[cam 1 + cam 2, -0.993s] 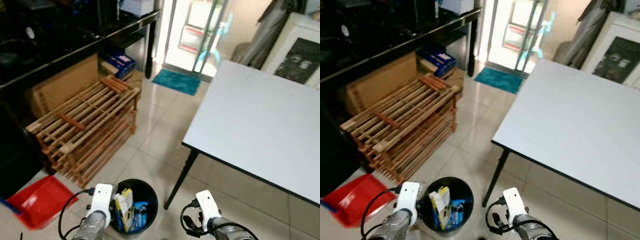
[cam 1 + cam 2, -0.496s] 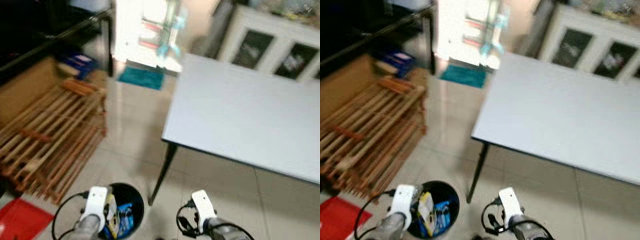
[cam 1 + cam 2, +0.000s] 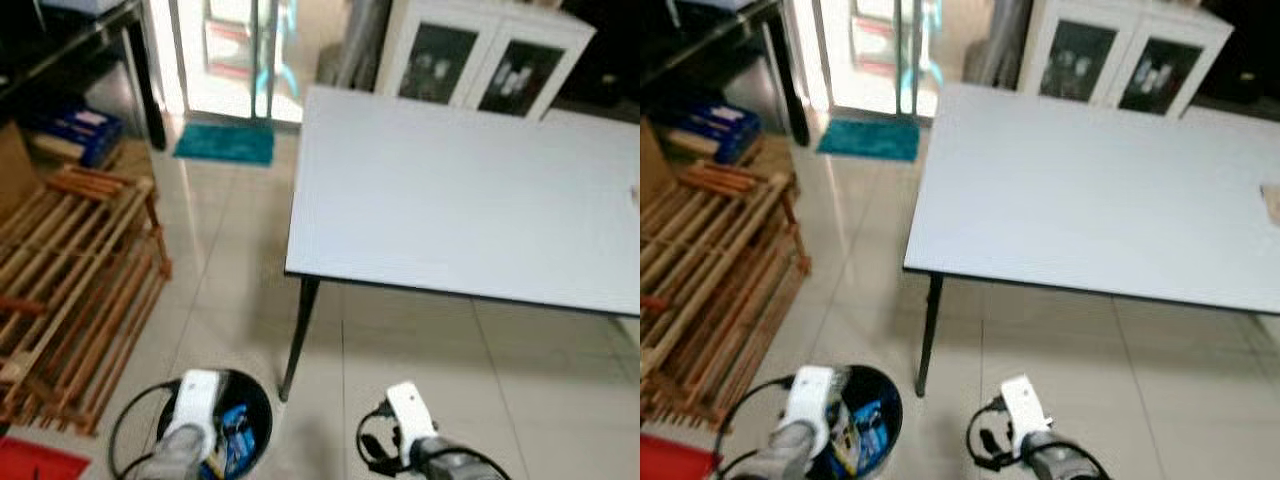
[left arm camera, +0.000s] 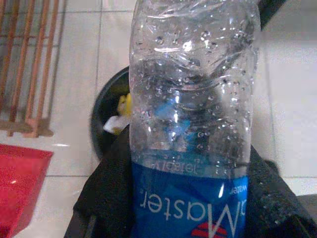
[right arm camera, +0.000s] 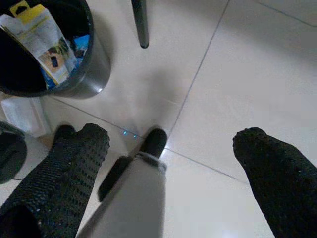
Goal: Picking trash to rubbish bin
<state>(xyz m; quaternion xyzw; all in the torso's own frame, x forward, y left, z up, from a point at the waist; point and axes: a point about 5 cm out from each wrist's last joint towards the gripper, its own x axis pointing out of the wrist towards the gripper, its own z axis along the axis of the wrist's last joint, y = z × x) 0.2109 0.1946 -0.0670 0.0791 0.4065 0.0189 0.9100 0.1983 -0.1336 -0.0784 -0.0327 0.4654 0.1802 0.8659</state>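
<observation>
The left gripper is clamped around a clear plastic water bottle with a blue label, held between its black fingers. Beyond the bottle, past the fingertips, sits the black rubbish bin on the tiled floor. The right gripper has its fingers spread apart over bare tile, the bin off to one side. The head views add a white table ahead and a wooden rack to the left.
</observation>
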